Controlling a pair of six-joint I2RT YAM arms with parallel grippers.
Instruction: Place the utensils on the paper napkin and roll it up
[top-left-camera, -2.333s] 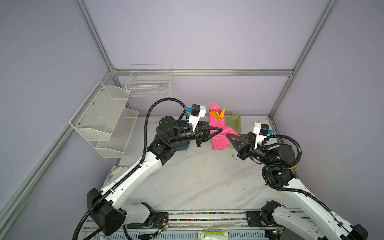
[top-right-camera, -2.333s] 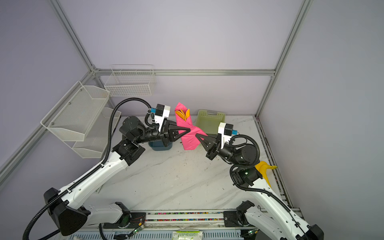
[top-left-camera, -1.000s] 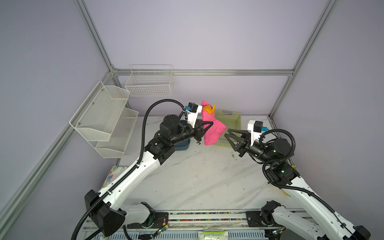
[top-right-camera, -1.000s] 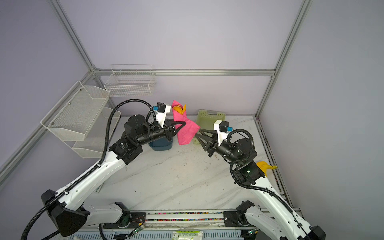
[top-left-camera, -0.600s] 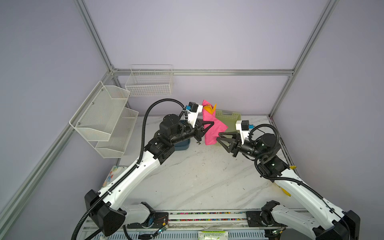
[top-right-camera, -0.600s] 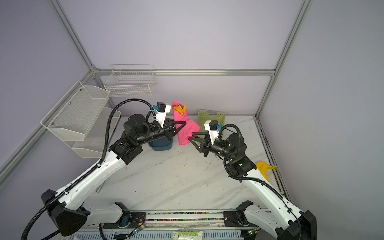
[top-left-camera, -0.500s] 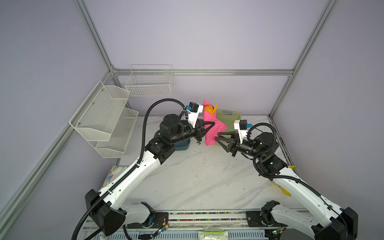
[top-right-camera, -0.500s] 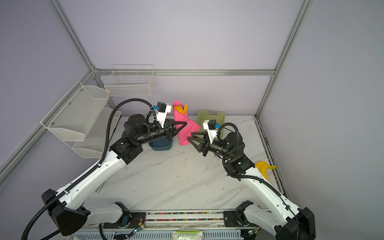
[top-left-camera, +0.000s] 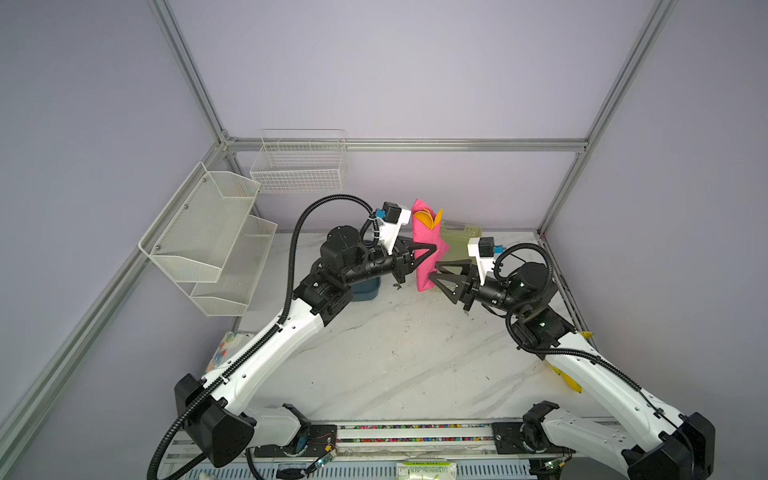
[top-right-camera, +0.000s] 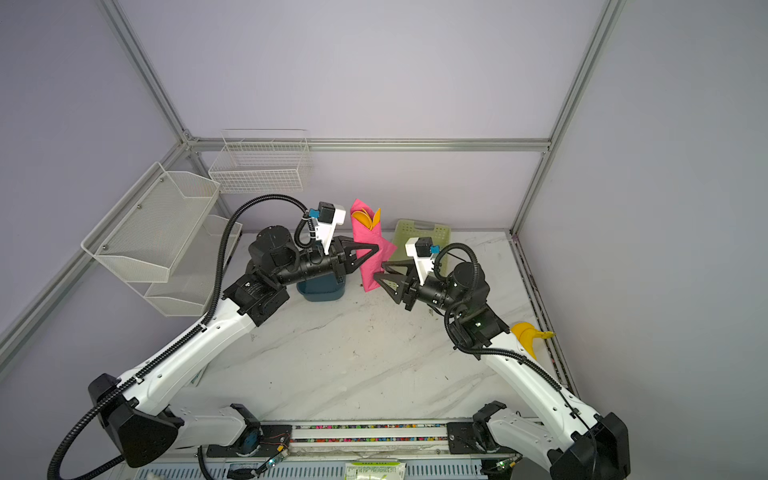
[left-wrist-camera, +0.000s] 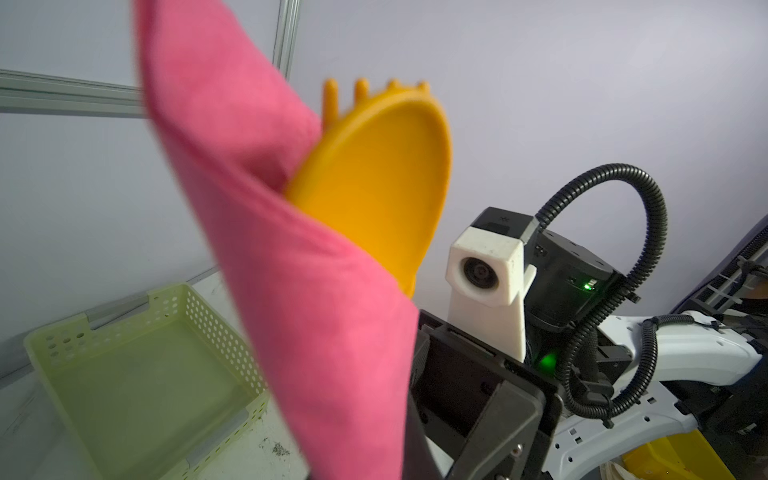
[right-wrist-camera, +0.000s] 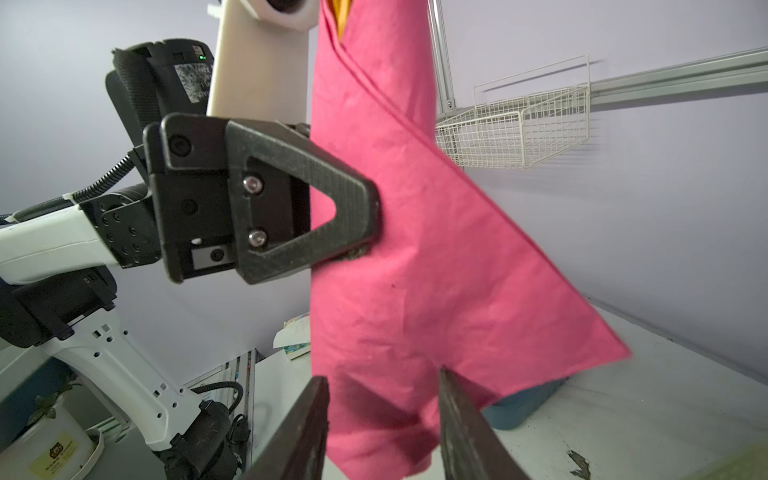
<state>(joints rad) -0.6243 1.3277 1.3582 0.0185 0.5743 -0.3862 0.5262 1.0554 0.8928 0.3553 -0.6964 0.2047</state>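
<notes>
Your left end effector (top-left-camera: 432, 248) is clamped tight on the middle of the napkin (top-left-camera: 424, 233). In both top views it holds the roll upright above the desk (top-left-camera: 395, 353). There the utensils (top-right-camera: 364, 218) are only orange tips at its top. The left wrist view sorts them: 1 spoon (left-wrist-camera: 374, 187) bowl, with 1 fork (left-wrist-camera: 360, 89) behind it. Your right end effector (right-wrist-camera: 384, 419) is part open and grips nothing. Only its wrist view shows the 2 fingers (right-wrist-camera: 307, 432) flanking the roll's lower end, with 1 corner flaring out.
</notes>
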